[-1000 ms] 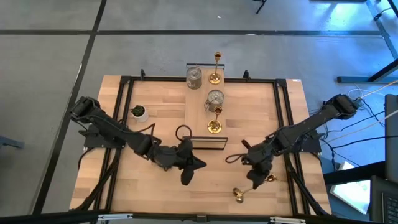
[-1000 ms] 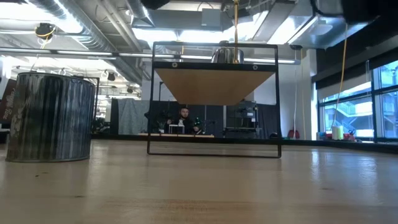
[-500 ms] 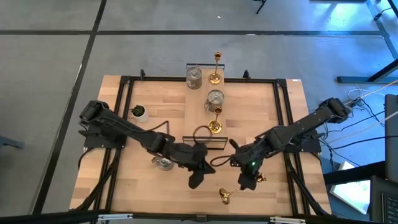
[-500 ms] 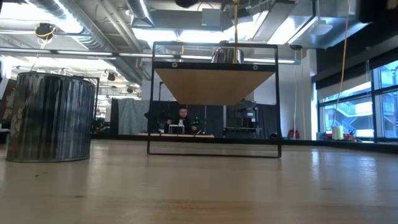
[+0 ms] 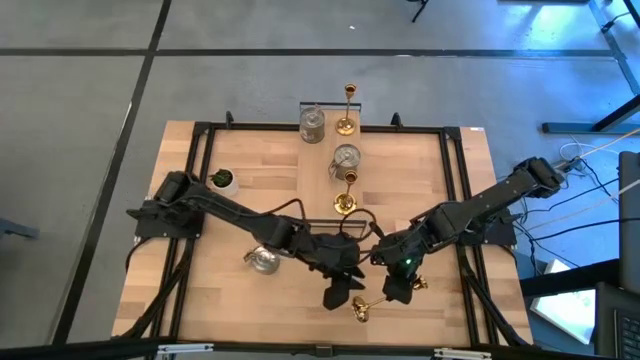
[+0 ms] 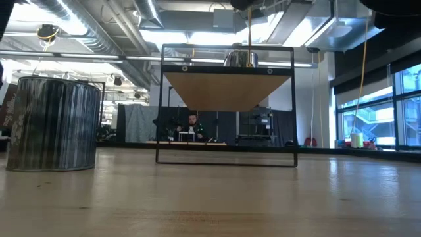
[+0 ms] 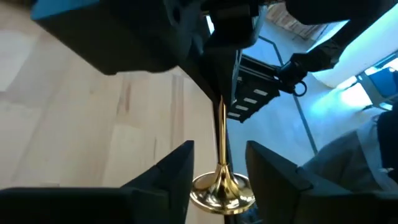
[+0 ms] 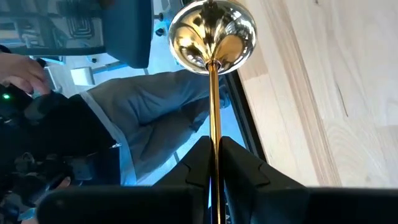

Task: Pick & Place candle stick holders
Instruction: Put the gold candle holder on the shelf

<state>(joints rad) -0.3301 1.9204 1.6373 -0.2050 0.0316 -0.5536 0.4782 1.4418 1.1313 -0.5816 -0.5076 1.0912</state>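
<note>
A silver holder stands at the table's 8 o'clock. The left gripper, at 6 o'clock, is partly open, just short of a gold candlestick. The right gripper pinches that candlestick's stem. Four more holders stand toward 12 o'clock.

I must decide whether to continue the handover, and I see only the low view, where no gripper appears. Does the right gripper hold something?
Observer: Yes. The right gripper is shut on the thin stem of a gold candlestick.
Operator: And where is the left gripper?
Observer: The left gripper is open at the same candlestick. Its fingers are not yet around the stem; the candlestick is still just beyond the fingertips, in line with the gap.
</note>
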